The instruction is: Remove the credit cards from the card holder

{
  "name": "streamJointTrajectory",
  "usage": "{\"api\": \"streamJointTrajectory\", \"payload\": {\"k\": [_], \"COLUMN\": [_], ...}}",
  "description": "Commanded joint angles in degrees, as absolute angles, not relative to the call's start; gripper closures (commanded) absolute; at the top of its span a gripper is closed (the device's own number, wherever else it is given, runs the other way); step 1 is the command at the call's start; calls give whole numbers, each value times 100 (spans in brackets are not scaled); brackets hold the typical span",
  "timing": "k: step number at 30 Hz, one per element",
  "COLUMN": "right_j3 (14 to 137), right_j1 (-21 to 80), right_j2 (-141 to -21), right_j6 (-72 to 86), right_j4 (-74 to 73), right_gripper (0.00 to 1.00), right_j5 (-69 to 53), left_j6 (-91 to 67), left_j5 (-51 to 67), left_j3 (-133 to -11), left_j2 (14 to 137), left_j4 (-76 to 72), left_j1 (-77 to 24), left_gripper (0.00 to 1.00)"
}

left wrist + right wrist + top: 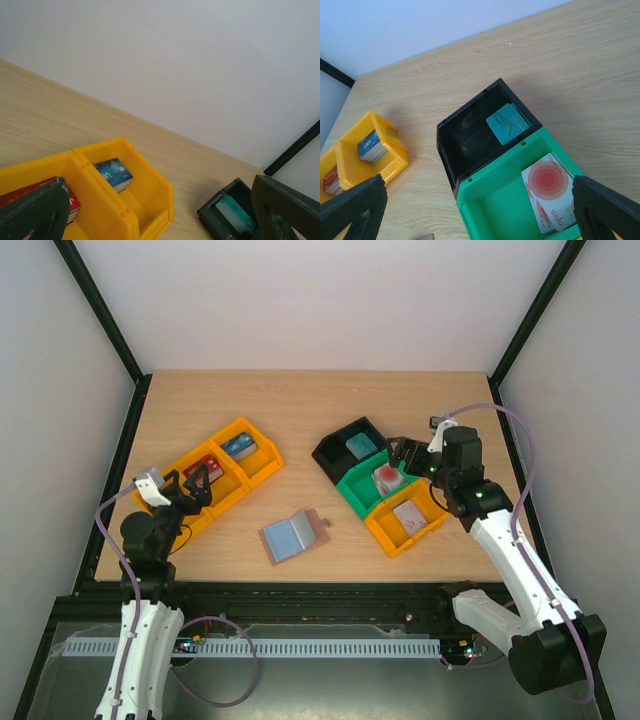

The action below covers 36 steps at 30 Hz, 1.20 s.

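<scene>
The card holder (pixel 291 536) lies open on the table between the arms, pale blue-grey inside up, with a brownish-pink flap. The credit cards lie in bins. A blue one (pixel 114 172) and a red one (pixel 71 201) are in the orange bin (pixel 262 462). A teal one (pixel 506 123) is in the black bin (pixel 470 145). A white-and-red one (pixel 551 197) lies in the green bin (pixel 505 210), and a whitish-grey one (pixel 410 517) in the right orange bin. My left gripper (pixel 196 482) hangs open over the left orange bin. My right gripper (pixel 403 457) hangs open over the green bin, holding nothing.
The left orange bin has three compartments. Black, green and orange bins stand in a diagonal row at the right. Black frame posts and white walls close in the table on three sides.
</scene>
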<state>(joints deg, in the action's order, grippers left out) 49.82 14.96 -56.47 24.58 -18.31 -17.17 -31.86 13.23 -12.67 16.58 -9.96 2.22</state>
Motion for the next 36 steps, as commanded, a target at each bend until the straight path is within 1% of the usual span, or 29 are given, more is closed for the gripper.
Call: {"api": "streamJointTrajectory", "payload": {"k": [1, 5, 7, 10, 12, 14, 16, 18, 20, 23, 26, 31, 33, 36], "right_j3": [4819, 4535, 4295, 3432, 2858, 2398, 1978, 1617, 1350, 865, 493, 216, 176, 283], "right_j1": [1445, 1321, 1318, 1312, 1292, 1204, 1023, 694, 251, -175, -355, -369, -374, -369], "right_j2": [-5286, -5063, -4873, -4312, -3978, -3807, -3828, -3995, -4267, -4790, -5439, -6563, -7029, -7666], "right_j6": [2318, 2186, 1937, 1481, 1195, 1034, 979, 1105, 1415, 1672, 1788, 1637, 1559, 1415], "right_j4": [-1507, -1175, -828, 300, 1204, 2127, 2825, 3450, 3949, 4963, 5832, 7060, 7555, 8128], "right_gripper": [1, 1, 1, 1, 1, 2, 2, 2, 1, 2, 1, 1, 1, 1], "right_j5": [-1437, -1086, -631, 611, 1282, 1650, 1668, 1510, 1395, 1345, 1301, 939, 770, 370], "left_j6": [-3119, -3102, -3081, -2809, -2275, -1691, -1326, -1471, -1241, -403, -121, -41, -59, -297], "left_j5": [1349, 1345, 1305, 1098, 897, 501, -147, -877, -1114, -1086, -790, 30, -55, -564], "left_j3": [-1187, -1187, -1187, -1215, -1307, -1402, -1310, -1245, -990, -218, 242, 554, 472, 236], "left_j2": [1686, 1713, 1723, 1770, 1931, 2223, 2591, 2986, 3265, 3533, 4125, 4833, 5144, 5713], "left_j4": [-1160, -1147, -1162, -1274, -1307, -1321, -1659, -2017, -2769, -4442, -5542, -6417, -6612, -6806], "left_j1": [255, 255, 267, 290, 293, 290, 290, 290, 294, 297, 299, 290, 285, 290], "left_gripper": [0, 0, 0, 0, 1, 1, 1, 1, 1, 1, 1, 0, 0, 0]}}
